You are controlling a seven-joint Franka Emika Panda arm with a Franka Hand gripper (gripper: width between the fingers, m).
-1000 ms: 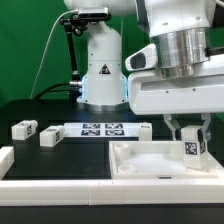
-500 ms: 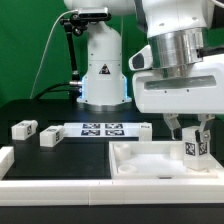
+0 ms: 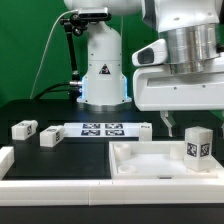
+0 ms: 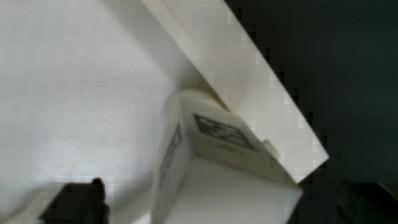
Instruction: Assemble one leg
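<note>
A leg (image 3: 198, 143), a small white block with a coded tag on its face, stands upright in the near corner of the wide white square piece (image 3: 140, 160), on the exterior view's right. My gripper (image 3: 190, 120) hovers just above the leg, open and empty. One dark fingertip (image 3: 166, 122) shows clear of the block; the other is hidden in the exterior view. In the wrist view the leg (image 4: 214, 140) sits in the corner against the raised white rim (image 4: 240, 80), between my fingers, with both fingertips (image 4: 75, 200) showing. My gripper (image 4: 214, 212) touches nothing.
Two more loose legs (image 3: 24, 127) (image 3: 50, 137) lie on the black table on the exterior view's left. The marker board (image 3: 100, 128) lies to the right of them. Another white part (image 3: 5, 160) sits at the front left edge. The arm's base (image 3: 100, 60) stands at the back.
My gripper has let go of the leg and risen. The leg stays upright in the corner of the square piece.
</note>
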